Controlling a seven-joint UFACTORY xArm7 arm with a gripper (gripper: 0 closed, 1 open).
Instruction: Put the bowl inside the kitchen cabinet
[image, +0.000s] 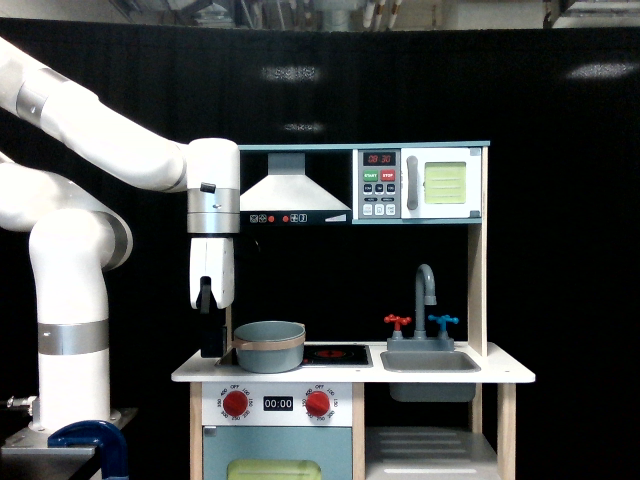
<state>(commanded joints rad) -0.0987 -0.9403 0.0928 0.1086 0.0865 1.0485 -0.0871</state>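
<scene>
While on stove, bowl (269, 346) right of jaws (211, 340)

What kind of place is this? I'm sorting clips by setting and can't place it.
Probably a robotics lab, not a real kitchen: a toy kitchen with a microwave and sink stands before a black curtain, and a white robot arm reaches down left of the bowl.

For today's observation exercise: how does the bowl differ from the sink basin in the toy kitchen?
The bowl is round, the sink basin rectangular. The bowl stands on the stove top; the basin is sunk into the counter. The bowl has a tan band; the basin is plain. Both are greyish.
</scene>
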